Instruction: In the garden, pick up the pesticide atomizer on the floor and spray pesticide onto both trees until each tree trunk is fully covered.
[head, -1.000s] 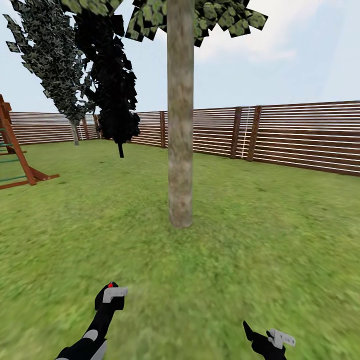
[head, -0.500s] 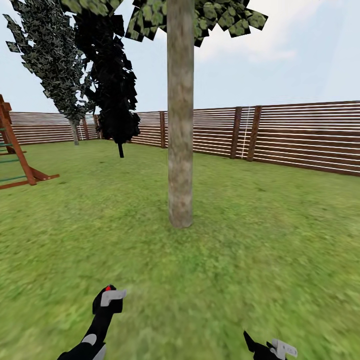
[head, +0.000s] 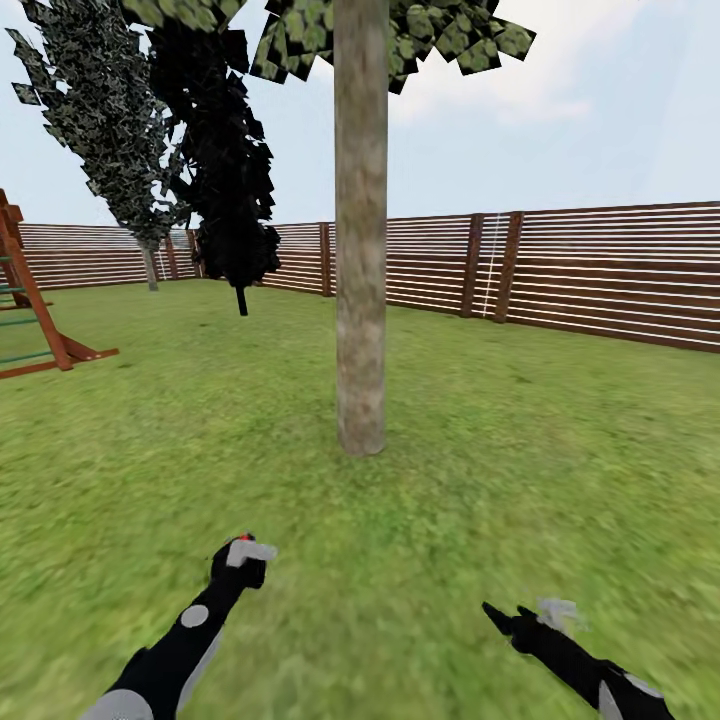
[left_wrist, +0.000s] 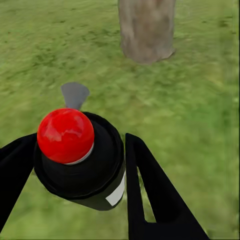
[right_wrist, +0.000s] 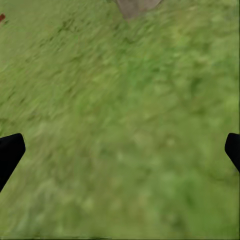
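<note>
On a fenced lawn, the robot's left gripper is clamping the pesticide atomizer, a small black canister with a red cap, its black fingers pressing either side of the body. In the head view the pair is sitting low and left of centre, the left gripper pointing toward the tree trunk rising through the middle of the frame. The canister is looking rigid, smooth and light, so a slip seems the likelier risk than crushing; gripping the round body below the cap, as here, is leaving the nozzle facing the bark. The right gripper, at lower right, is hanging with its fingers spread wide over bare grass, holding nothing. The grass is lying flat and open around the trunk, leaving room to circle it. A slatted wooden fence is closing the background, dark conifers and a playset standing at upper left.
</note>
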